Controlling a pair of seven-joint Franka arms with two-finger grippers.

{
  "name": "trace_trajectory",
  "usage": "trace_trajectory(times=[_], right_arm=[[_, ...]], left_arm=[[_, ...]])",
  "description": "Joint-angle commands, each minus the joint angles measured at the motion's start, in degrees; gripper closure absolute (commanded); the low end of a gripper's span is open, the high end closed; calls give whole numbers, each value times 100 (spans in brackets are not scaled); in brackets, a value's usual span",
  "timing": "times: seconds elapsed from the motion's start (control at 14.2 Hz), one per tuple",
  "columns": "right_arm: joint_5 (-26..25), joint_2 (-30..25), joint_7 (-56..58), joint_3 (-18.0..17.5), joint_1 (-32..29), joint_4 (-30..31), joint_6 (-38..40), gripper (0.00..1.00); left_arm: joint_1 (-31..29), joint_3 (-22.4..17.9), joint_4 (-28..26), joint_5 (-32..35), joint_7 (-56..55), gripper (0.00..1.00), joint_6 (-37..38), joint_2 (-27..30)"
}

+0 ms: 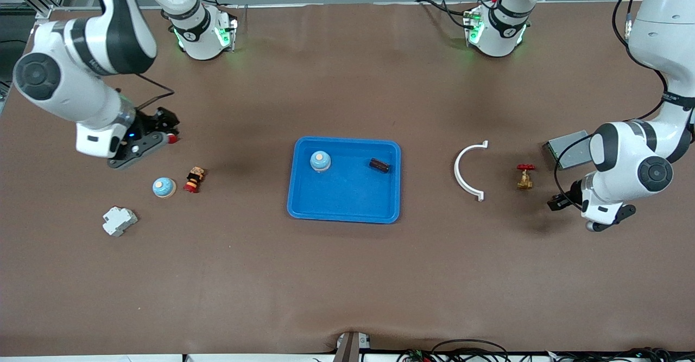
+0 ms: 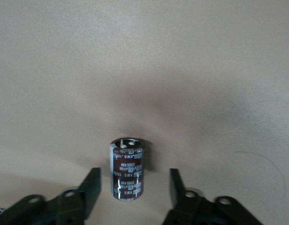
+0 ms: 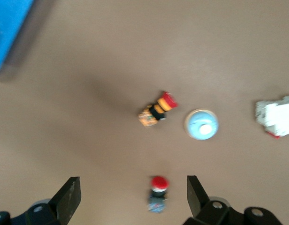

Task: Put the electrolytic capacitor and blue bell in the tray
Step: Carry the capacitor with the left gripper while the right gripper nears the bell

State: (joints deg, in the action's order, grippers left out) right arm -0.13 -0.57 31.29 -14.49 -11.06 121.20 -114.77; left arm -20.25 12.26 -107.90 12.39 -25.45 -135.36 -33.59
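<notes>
The left gripper [image 2: 135, 178] is low at the table top toward the left arm's end, its two black fingers [image 2: 92, 187] standing on either side of the electrolytic capacitor [image 2: 127, 168]. The jaws are released: a gap shows on each side, so nothing is clasped. The capacitor lies on its side on the brown table [image 1: 347, 275], its dark sleeve printed with pale lettering and its terminals pointing sideways. In the front view the arm's wrist hides it.

The right gripper [image 3: 133, 183] hangs over the table toward the right arm's end, jaws spread wide and holding nothing. Below it stands a small red-capped push button [image 3: 157, 193]. Near that lie a red, yellow and black button part [image 1: 194, 180], a second blue bell [image 1: 163, 187] just beside it, and a white circuit breaker [image 1: 119, 221] nearer to the front camera.

The tray [image 1: 347, 210] sits at the middle of the table, well apart from both grippers. In it are a blue bell [image 1: 320, 160] and a dark brown cylinder [image 1: 379, 165] lying on its side, both along the rim farther from the front camera.

Between the tray and the left gripper lie a white curved clip [image 1: 468, 169] and a brass valve [image 1: 524, 177] with a red handle. A grey metal box [image 1: 567, 147] lies partly under the left arm.
</notes>
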Motion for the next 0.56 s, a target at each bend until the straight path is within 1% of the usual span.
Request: trace_trajectory(times=[0.0,0.07,0.14,0.28,0.49], right_arm=[[-22,178,605,-107,-378,211,-440,0],[-57,328,728,-107,-440,211,-597,0],[-170,460,851,-107,-501,219,-808,0],[-347,785,1054,-107,-633,202,-1142,0],[-374,1259,1440,-107,-774,123,-1555,0]], left_arm=[[-111,75,-74,141,76,62,-131,10],[-119,75,-74,141,84,66,-131,10],[-111,75,-74,141,76,73,-122,1],[-111,75,-74,141,76,100,-113,1],[-58,101,14,44,-56,100,114,141]])
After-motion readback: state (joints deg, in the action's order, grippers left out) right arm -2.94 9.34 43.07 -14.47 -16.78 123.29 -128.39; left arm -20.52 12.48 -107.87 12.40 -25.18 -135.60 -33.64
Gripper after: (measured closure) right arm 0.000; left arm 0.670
